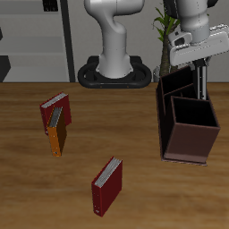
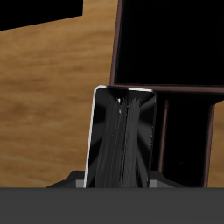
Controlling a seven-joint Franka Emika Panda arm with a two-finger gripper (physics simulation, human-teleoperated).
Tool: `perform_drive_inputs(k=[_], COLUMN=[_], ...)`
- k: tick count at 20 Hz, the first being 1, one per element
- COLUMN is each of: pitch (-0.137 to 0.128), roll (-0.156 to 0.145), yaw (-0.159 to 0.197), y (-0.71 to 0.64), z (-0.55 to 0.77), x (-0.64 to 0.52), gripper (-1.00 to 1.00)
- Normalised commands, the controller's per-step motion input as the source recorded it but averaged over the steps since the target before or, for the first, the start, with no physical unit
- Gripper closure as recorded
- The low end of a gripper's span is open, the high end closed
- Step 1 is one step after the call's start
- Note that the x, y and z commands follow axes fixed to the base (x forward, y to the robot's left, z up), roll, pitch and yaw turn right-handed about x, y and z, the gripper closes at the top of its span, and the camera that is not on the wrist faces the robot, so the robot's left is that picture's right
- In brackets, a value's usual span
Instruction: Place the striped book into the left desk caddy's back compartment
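The striped book (image 1: 205,82) hangs upright from my gripper (image 1: 202,64), which is shut on its top end. In the wrist view the book (image 2: 122,140) shows dark with narrow stripes, sticking out from the gripper (image 2: 118,182). The left desk caddy (image 1: 188,141) is a dark maroon box with a large square front section and smaller sections behind it. The book's lower end is at or just above the rim of the back compartment (image 1: 177,87), near the wall away from the red books. The caddy's dark inside (image 2: 166,44) and a wall (image 2: 210,131) show beyond the book in the wrist view.
Two dark-red books lie on the table, one farther back (image 1: 55,109) and one near the front edge (image 1: 107,185). A small orange book (image 1: 56,134) leans by the farther one. The robot's base (image 1: 114,72) and a plant (image 1: 165,36) stand behind the caddy.
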Motion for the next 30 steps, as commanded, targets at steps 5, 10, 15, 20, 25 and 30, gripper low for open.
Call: perform_drive_inputs(k=[5, 10, 15, 20, 25, 30], pitch=[0.008, 0.062, 0.098, 0.183, 0.089, 0.000], roll=[-0.021, -0.024, -0.012, 0.087, 0.080, 0.005], yaw=[-0.020, -0.044, -0.019, -0.050, -0.025, -0.025], y=[0.03, -0.20, -0.17, -0.20, -0.08, -0.04], z=[-0.06, -0.29, -0.37, -0.50, -0.23, 0.03], x=[0.08, 0.17, 0.19, 0.25, 0.09, -0.08], gripper=[1.00, 1.00, 1.00, -1.00, -1.00, -1.00])
